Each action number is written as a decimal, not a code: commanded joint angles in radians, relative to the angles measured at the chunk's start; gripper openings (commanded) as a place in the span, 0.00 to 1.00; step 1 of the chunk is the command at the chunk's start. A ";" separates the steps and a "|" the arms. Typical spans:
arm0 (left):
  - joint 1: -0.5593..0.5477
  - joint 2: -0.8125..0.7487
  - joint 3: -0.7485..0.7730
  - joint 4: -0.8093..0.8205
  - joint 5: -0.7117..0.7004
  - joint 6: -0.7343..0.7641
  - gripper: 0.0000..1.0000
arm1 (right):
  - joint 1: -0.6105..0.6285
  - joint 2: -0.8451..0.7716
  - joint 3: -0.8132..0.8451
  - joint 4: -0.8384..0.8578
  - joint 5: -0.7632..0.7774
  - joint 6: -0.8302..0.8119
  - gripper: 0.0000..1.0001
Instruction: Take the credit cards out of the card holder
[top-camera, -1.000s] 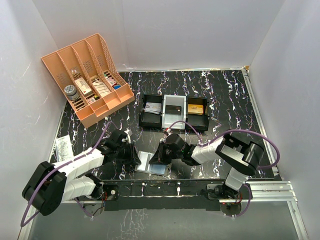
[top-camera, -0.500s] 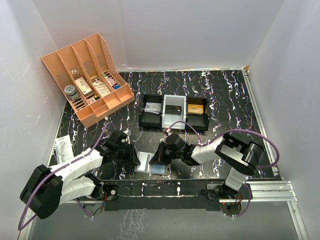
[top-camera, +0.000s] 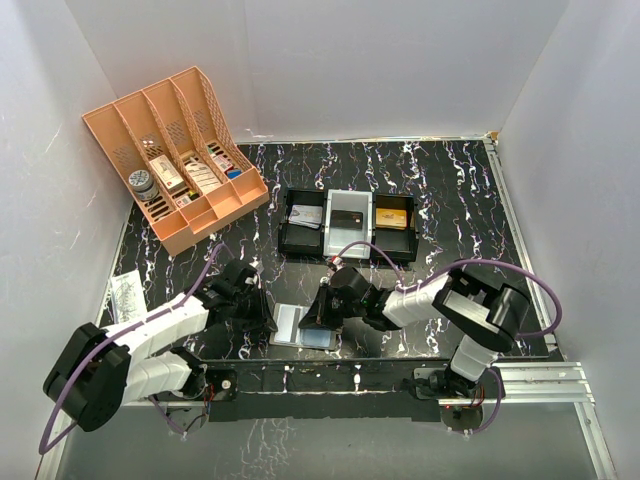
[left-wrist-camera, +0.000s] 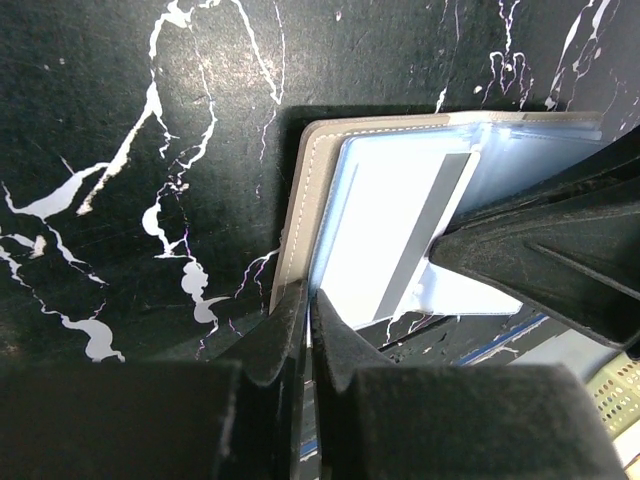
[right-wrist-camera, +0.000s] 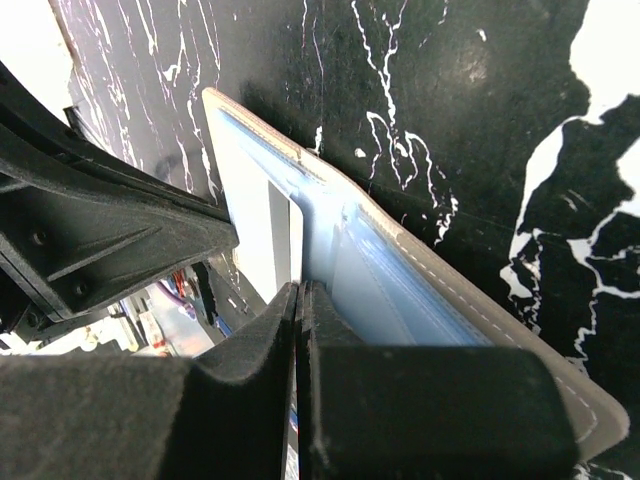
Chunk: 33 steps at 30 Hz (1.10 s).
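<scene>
The card holder (top-camera: 318, 338) lies open near the table's front edge between my two grippers. In the left wrist view its grey-brown stitched cover (left-wrist-camera: 298, 205) frames a grey-blue inside. A white card with a grey stripe (left-wrist-camera: 395, 235) sticks out of a slot, and it also shows in the right wrist view (right-wrist-camera: 262, 225). My left gripper (left-wrist-camera: 308, 305) is shut on the holder's near edge. My right gripper (right-wrist-camera: 300, 300) is shut on the card's end beside the blue pocket (right-wrist-camera: 400, 290). The grippers sit close together in the top view, the left gripper (top-camera: 268, 322) and the right gripper (top-camera: 316, 320).
A black three-compartment tray (top-camera: 285, 240) stands behind the holder, with a grey, a black and an orange flat item (top-camera: 394, 218) in it. A big orange lattice organiser (top-camera: 185, 150) stands at the back left. A small paper packet (top-camera: 127, 293) lies at the left edge.
The left gripper has shifted slightly at the holder's left edge. The holder, the card and the right gripper stay nearly where they were.
</scene>
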<state>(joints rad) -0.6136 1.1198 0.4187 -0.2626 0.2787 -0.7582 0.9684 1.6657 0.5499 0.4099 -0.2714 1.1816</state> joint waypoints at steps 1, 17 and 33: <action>-0.011 -0.021 0.009 -0.040 -0.039 -0.011 0.01 | 0.002 -0.055 0.029 -0.016 0.011 -0.013 0.00; -0.012 -0.053 -0.011 -0.024 -0.029 -0.022 0.00 | -0.017 -0.114 0.008 -0.074 0.009 -0.027 0.00; -0.013 -0.111 0.043 -0.054 -0.039 -0.023 0.22 | -0.054 -0.117 0.010 -0.113 -0.038 -0.077 0.00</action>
<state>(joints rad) -0.6197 1.0527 0.4126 -0.2913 0.2420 -0.7753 0.9211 1.5761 0.5495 0.2863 -0.2943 1.1286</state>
